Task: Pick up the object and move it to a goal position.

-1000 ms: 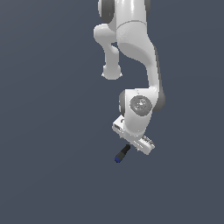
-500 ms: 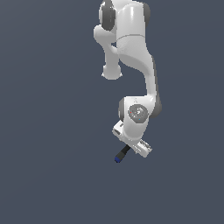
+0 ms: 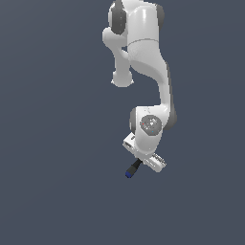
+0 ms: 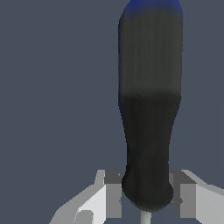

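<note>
One arm point(image 3: 143, 72) and one small screwdriver point(image 3: 133, 169) are all that stand against a plain, dark grey-blue ground point(image 3: 52, 143), which fills the exterior view to every edge without a visible rim, wall or other object. The arm comes down from the top of that view, bends through its white links and ends low, slightly toward the exterior view's right of centre. Open ground lies on all sides of it, with the widest stretch toward the exterior view's left and a narrower band below the tool. The screwdriver juts out from under the white hand, slanting down toward the exterior view's left, its blue butt end point(image 3: 128, 174) outermost and its black handle running back up under the hand. In the wrist view the handle point(image 4: 148, 113) fills much of the picture, its blue end point(image 4: 151, 6) far from the camera, and its narrower near end sits between the two fingers point(image 4: 113, 192) of the gripper point(image 4: 146, 194). The jaws are drawn in close on either side of that end, gripping the screwdriver there. A thin pale sliver of shaft point(image 4: 144, 217) shows just behind the handle. Nothing stands near the tool or blocks the space around it in either view.
</note>
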Robot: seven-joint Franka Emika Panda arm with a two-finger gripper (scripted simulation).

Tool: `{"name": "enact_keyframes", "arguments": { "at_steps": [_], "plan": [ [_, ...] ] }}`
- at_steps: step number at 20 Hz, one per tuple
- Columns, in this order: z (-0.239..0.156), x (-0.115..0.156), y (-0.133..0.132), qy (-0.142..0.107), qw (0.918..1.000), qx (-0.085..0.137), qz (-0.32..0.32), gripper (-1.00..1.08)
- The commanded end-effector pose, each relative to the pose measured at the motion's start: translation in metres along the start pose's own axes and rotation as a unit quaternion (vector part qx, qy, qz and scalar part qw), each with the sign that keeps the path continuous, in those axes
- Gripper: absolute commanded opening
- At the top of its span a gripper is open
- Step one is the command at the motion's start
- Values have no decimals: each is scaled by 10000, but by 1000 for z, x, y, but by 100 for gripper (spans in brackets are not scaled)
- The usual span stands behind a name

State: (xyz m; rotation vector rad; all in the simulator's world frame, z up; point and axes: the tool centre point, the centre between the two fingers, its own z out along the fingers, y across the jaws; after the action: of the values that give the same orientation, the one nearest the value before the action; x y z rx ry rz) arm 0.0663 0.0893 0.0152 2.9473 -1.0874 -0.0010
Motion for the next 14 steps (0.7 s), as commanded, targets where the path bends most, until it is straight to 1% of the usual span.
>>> {"name": "enact_keyframes", "arguments": {
  "at_steps": [1,8,14],
  "plan": [
    [0,0,0,2,10000,2,1,-100],
    [-5,-1,-1,2,10000,2,1,-100],
    [-29,-7,-4,2,10000,2,1,-100]
  ]
}}
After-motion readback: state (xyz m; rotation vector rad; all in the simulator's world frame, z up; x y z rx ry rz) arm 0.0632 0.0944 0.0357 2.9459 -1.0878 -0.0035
